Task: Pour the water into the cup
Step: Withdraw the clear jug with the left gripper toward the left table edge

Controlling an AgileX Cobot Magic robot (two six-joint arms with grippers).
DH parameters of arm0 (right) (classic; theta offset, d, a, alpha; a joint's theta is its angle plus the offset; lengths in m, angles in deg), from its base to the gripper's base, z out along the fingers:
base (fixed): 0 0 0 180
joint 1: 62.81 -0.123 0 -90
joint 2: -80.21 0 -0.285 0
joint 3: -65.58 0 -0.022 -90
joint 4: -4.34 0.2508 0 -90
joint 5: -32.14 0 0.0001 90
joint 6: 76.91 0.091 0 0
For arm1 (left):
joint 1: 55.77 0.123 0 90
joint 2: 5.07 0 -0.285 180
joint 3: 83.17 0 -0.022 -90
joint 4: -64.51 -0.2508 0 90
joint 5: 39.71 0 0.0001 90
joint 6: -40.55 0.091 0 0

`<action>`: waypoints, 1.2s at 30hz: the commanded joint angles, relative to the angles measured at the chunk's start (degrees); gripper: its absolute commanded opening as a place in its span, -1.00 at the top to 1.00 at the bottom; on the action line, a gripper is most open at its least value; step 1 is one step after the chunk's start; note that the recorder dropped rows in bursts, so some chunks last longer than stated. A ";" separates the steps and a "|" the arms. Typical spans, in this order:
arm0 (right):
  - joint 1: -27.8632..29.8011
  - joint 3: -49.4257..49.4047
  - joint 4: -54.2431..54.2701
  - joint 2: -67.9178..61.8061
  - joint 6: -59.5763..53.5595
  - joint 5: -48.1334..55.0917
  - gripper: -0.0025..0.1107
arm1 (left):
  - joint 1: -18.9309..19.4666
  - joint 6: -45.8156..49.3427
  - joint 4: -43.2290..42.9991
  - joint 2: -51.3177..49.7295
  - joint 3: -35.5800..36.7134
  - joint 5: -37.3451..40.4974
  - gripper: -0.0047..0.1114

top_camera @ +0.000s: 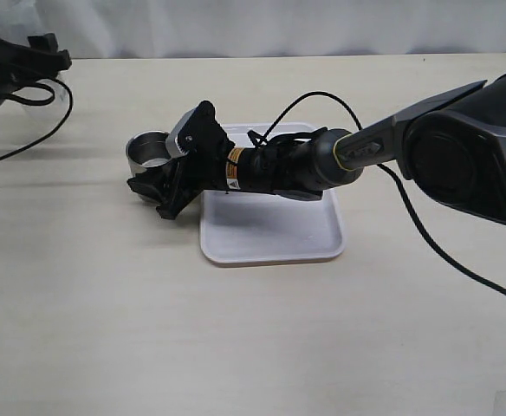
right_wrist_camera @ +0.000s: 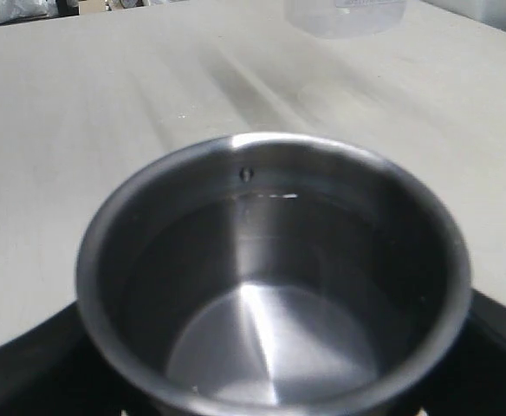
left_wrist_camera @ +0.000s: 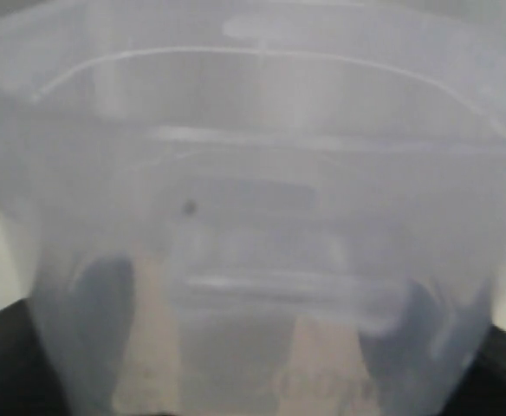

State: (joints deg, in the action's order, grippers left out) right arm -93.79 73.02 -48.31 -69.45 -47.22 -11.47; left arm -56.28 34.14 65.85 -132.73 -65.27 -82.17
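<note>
The cup (top_camera: 147, 149) is short brushed steel and stands on the table just left of the white tray. My right gripper (top_camera: 153, 186) reaches across from the right, its black jaws closed on the cup's sides. In the right wrist view the cup (right_wrist_camera: 270, 286) fills the frame, dark inside with a shiny bottom. My left gripper (top_camera: 32, 56) is at the far left corner. In the left wrist view its dark fingers (left_wrist_camera: 97, 303) press a transparent plastic container (left_wrist_camera: 253, 173), seen through its wall. Water does not show clearly in the container or the cup.
A white rectangular tray (top_camera: 275, 234) lies under the right arm's forearm at the table's middle. Black cables trail from both arms, one looped at the left (top_camera: 41, 130). The container's base (right_wrist_camera: 348, 17) shows beyond the cup in the right wrist view.
</note>
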 commanded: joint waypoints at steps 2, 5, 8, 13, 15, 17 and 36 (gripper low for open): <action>0.34 -0.24 -0.79 -0.22 0.09 2.84 0.88 | 2.86 -2.38 0.77 0.37 -0.23 0.38 0.92; 0.34 -0.24 -0.79 -0.22 0.09 2.84 0.88 | 3.43 -0.68 0.77 0.28 -0.23 0.38 0.92; 0.34 -0.24 -0.79 -0.22 0.09 2.84 0.88 | 3.66 -0.69 0.77 -0.54 -0.23 -0.35 0.92; 0.34 -0.24 -0.79 -0.22 0.09 2.84 0.88 | 3.66 -0.69 0.77 -4.23 -0.23 -4.88 0.92; 0.34 -0.24 -0.79 -0.22 0.09 2.84 0.88 | 3.66 0.10 0.77 -5.28 -0.23 -7.31 0.92; 0.34 -0.24 -0.79 -0.22 0.09 2.84 0.88 | 3.79 2.00 -0.77 -5.84 -0.23 -9.33 0.92; 0.34 -0.24 -0.79 -0.22 0.09 2.84 0.88 | 3.79 2.51 -6.47 -6.63 -0.23 -11.03 0.92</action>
State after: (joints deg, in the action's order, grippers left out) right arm -93.79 73.02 -48.31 -69.45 -47.22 -11.47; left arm -52.51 36.29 58.12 -139.36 -65.36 -92.63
